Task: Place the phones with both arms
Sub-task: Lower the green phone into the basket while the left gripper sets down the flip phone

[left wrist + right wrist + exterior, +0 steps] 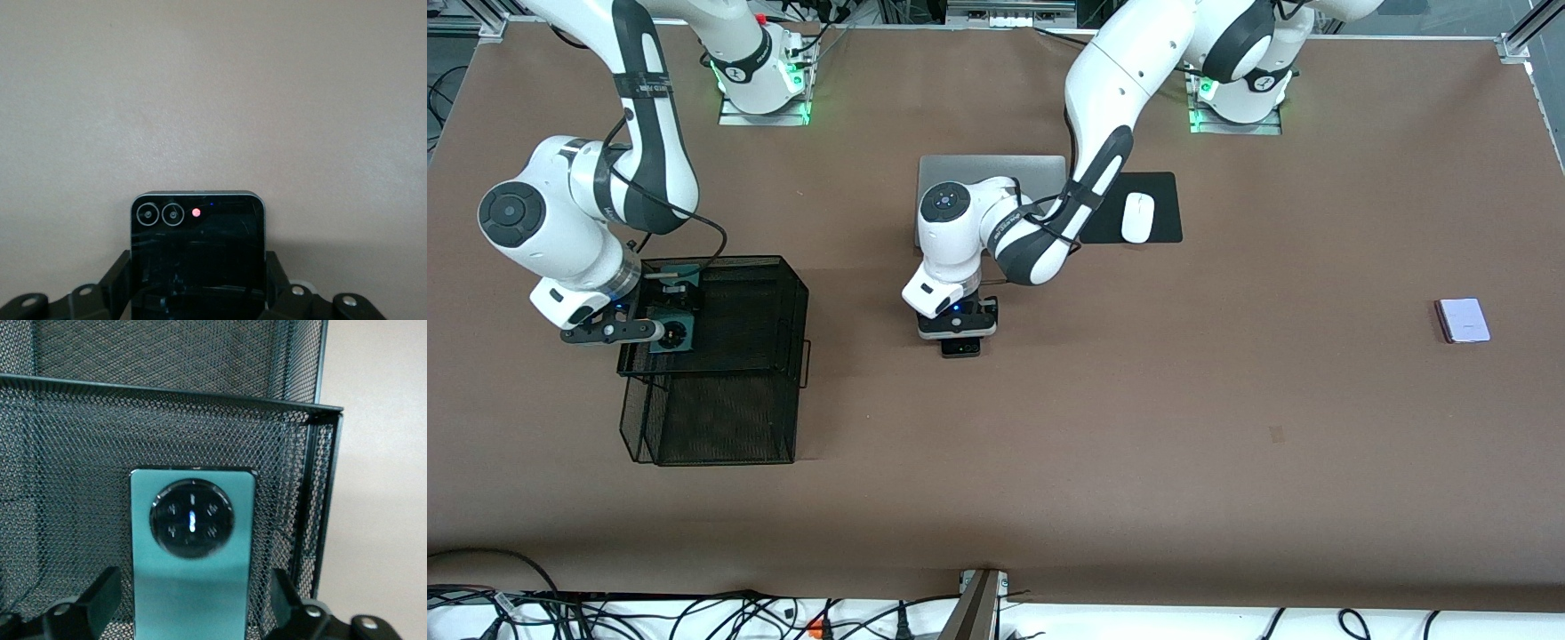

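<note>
Phones: my left gripper [960, 342] pinches the black phone [197, 257], my right gripper [193, 600] stands spread around the green phone [193, 587] in the mesh basket [738, 391].

Green phone [192, 587] — in mesh basket [167, 440]

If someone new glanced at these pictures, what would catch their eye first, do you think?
Probably the right gripper, open over the black mesh tray at the right arm's end, the green phone between its fingers. Next, the left gripper mid-table, shut on the black phone. The lilac phone lies alone toward the left arm's end.
</note>
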{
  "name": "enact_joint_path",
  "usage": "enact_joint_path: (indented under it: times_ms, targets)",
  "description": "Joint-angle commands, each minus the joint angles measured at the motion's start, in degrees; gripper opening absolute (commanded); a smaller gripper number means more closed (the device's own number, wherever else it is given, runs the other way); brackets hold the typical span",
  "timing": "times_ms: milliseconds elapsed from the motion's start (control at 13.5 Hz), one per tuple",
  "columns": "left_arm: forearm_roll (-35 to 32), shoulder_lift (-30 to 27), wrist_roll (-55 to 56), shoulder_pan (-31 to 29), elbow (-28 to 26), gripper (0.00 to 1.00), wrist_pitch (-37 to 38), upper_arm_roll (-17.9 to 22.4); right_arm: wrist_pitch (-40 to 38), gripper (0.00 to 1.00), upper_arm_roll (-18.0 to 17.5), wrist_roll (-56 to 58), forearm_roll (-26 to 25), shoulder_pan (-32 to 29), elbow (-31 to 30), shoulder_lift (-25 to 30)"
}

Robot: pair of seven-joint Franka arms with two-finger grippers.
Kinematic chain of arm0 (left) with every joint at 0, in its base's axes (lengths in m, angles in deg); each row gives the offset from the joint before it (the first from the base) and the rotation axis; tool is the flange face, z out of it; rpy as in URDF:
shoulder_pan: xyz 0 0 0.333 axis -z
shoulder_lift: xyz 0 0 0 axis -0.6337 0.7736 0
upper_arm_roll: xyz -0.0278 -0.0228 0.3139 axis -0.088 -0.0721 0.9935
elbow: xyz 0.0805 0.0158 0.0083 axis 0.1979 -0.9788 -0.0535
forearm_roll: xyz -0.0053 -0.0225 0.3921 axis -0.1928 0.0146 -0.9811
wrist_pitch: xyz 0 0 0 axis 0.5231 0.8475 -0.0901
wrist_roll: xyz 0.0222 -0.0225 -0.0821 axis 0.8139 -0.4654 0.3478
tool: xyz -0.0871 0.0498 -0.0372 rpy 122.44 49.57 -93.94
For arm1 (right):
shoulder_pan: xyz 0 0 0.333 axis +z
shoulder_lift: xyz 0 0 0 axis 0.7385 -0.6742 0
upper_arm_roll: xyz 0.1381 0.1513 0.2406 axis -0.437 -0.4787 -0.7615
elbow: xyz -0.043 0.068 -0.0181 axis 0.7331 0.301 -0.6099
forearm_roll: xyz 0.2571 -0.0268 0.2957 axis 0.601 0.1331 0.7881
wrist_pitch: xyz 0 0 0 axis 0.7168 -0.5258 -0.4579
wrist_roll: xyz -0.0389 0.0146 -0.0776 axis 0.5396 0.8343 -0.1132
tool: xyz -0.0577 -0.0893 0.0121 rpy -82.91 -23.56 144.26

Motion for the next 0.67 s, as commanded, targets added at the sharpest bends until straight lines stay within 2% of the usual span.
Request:
enact_joint_path:
  times_ms: [0, 148, 370, 592]
  targets:
    - [-1.1, 1.1, 0.0, 0.5, 4.3, 1.00, 0.8, 1.5, -0.4, 1.00, 0.0, 0.4, 0.9, 0.1, 2.1, 0.4]
    - [-1.0, 0.7, 0.2, 0.4, 4.7, 1.00, 0.9, 1.9, -3.0, 1.00, -0.1, 0.2, 0.9, 0.3, 6.2, 0.4]
    - [-0.6, -0.7, 0.2, -1.0, 4.7, 1.00, 1.9, 1.9, -14.5, 1.00, -0.4, -4.0, 0.9, 0.3, 16.4, -1.1]
    - [-0.5, -5.4, -0.7, -6.5, 4.2, 1.00, 8.2, 1.0, -22.8, 1.00, -4.2, -12.8, 0.9, 0.6, 24.8, -3.7]
